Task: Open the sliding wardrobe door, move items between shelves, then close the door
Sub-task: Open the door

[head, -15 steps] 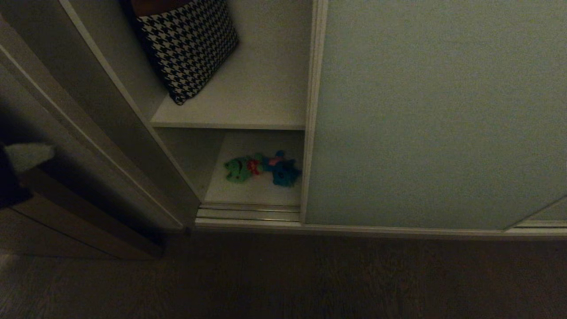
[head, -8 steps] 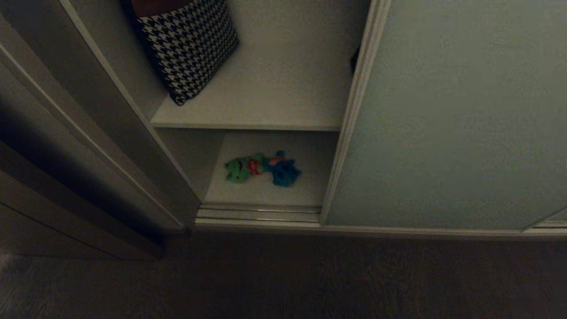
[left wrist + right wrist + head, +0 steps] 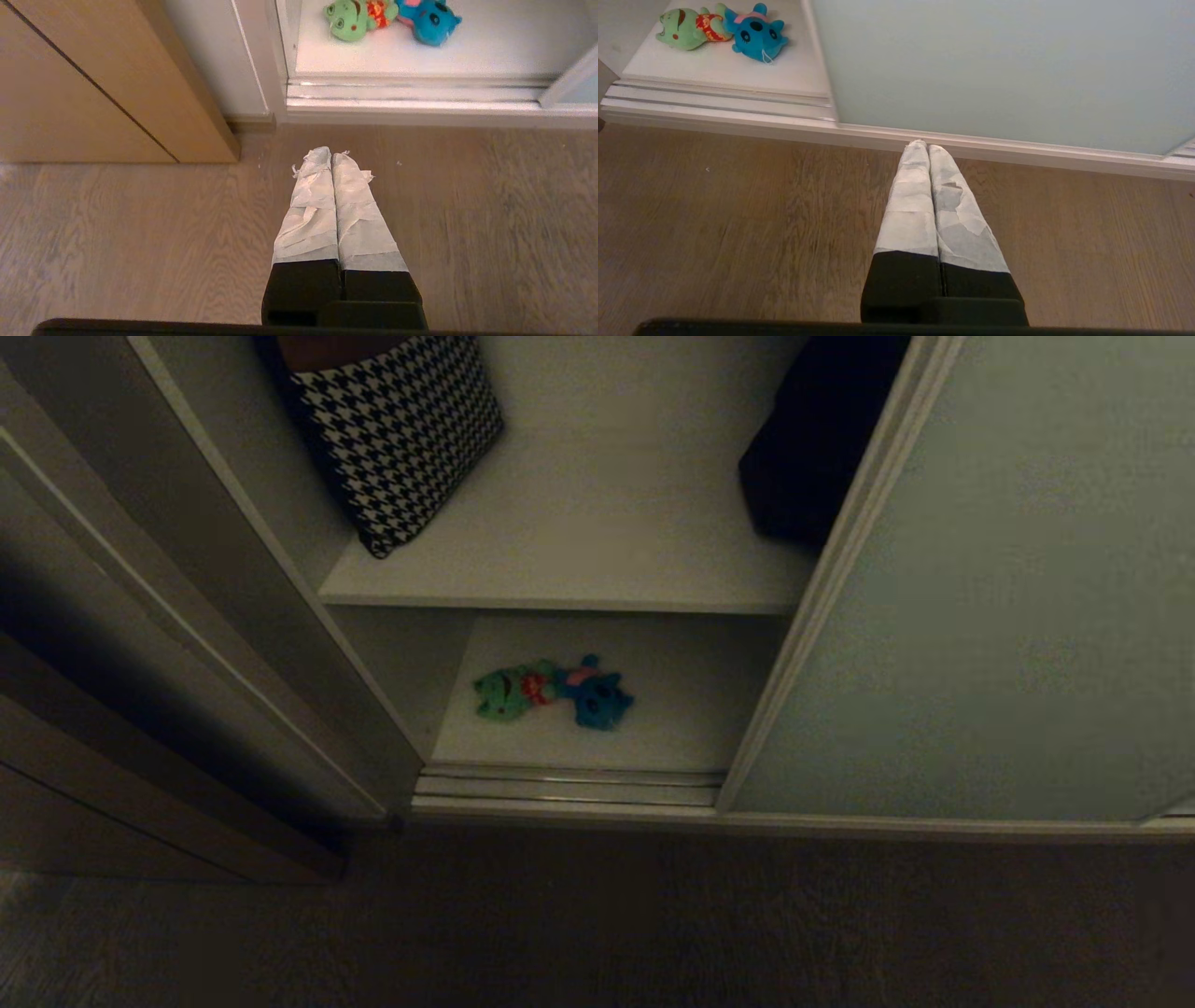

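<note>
The sliding door (image 3: 1018, 597) stands partly open, and the green toy (image 3: 504, 693) and blue toy (image 3: 597, 698) lie touching on the bottom shelf (image 3: 672, 728). The left gripper (image 3: 331, 156) and right gripper (image 3: 927, 147) hang clenched and empty over the floor (image 3: 140, 233). A reach between door edge and wardrobe side could clip either, or grab both toys together.

Upper shelf (image 3: 579, 569): we see a houndstooth bag (image 3: 397, 429) leaning at its left end and a black bag (image 3: 812, 448) at its right end, well apart.
Lower shelf (image 3: 672, 728): we see a green plush toy (image 3: 504, 693) and a teal-blue plush toy (image 3: 597, 695) touching, left of middle.
Floor (image 3: 597, 915): wood-grain boards below the shelves.
</note>
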`<state>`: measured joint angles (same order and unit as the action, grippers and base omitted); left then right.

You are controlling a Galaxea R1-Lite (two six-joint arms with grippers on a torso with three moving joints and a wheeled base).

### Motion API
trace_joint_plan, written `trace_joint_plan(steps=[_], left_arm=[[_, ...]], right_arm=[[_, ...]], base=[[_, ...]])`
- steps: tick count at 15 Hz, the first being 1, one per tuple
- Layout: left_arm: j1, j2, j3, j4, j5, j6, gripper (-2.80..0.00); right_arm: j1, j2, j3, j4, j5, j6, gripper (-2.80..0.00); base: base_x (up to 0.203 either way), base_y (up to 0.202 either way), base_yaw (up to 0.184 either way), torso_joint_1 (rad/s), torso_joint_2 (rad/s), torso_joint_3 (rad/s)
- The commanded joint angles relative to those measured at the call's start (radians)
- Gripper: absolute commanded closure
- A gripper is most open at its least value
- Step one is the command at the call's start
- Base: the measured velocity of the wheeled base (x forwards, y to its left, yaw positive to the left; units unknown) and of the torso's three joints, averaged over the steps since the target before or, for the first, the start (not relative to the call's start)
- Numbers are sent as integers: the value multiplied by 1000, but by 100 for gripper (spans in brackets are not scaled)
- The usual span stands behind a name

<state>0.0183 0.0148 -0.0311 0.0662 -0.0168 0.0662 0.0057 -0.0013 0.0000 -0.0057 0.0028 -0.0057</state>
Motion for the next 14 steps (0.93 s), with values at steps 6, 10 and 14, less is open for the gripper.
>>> trace_joint_plan(steps=[6, 10, 14], left_arm=[[0, -12, 5, -3, 8, -11, 0], [0, -13, 2, 1, 11, -49, 0], [0, -12, 0, 6, 15, -47, 0]], right_arm=[[0, -2, 0, 0, 0, 0, 0], [0, -2, 0, 0, 0, -2, 0], [0, -2, 0, 0, 0, 0, 0]], base=[[0, 0, 0, 0, 0, 0], [0, 0, 0, 0, 0, 0], [0, 0, 0, 3, 3, -136]])
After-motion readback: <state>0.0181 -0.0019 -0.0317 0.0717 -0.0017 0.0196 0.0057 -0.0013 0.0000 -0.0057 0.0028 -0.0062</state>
